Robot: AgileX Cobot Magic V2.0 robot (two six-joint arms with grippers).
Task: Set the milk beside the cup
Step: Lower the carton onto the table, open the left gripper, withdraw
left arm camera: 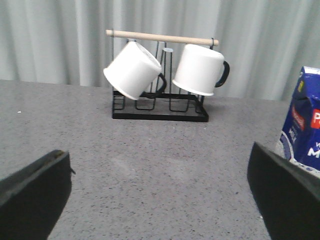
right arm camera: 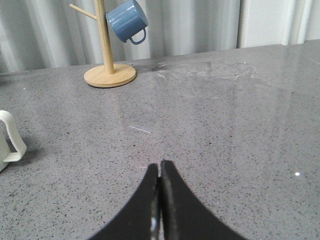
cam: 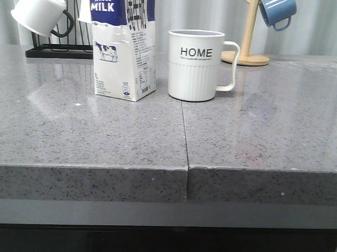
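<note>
Milk (cam: 125,52), a tall rectangular carton with a glossy white body and dark blue top, stands upright on the speckled grey stone table (cam: 90,140), just to the left of the cup (cam: 196,65), a white mug with a vertically ribbed lower half, black "HOME" lettering and a thin squarish handle turned away from the carton. Behind the carton, smooth white mugs (left arm camera: 134,70) hang tilted on a black wire rack with a wooden rod. The left gripper (left arm camera: 160,192) holds its dark fingers wide apart over bare stone, while the right gripper (right arm camera: 160,200) has its curved black fingers pressed together on nothing.
</note>
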